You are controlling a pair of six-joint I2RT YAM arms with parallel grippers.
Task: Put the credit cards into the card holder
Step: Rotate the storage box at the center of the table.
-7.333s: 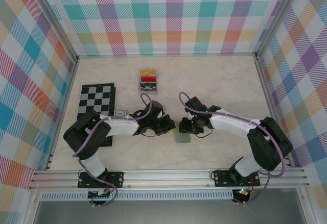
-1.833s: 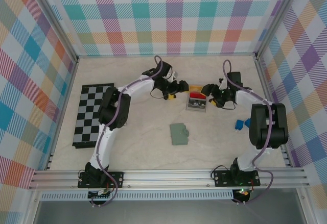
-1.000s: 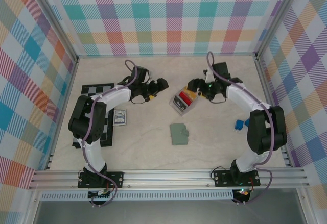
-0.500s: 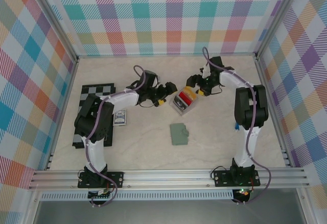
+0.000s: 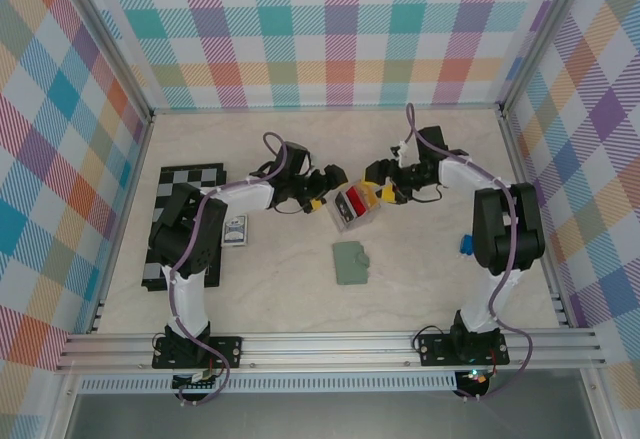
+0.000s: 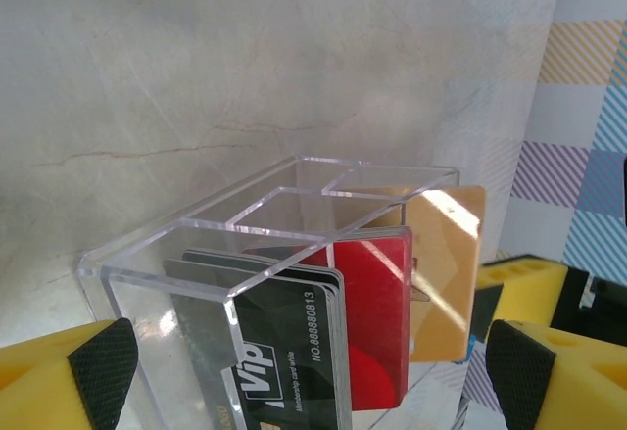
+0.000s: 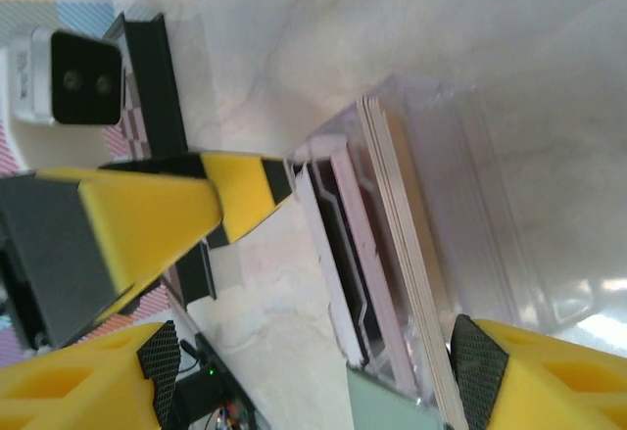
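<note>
Tray (image 6: 192,244) has slid toward the left gripper (image 6: 306,357), whose spread jaws flank it. Right gripper (image 7: 318,357), jaws also spread, brackets the cards (image 6: 367,303). Steady the tray and pinch one card only. Holder (image 5: 351,262) lies outside both.

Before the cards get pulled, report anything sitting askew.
The clear tray holding the credit cards sits turned at an angle to the edges of the table. The green card holder lies apart on the near side.
</note>
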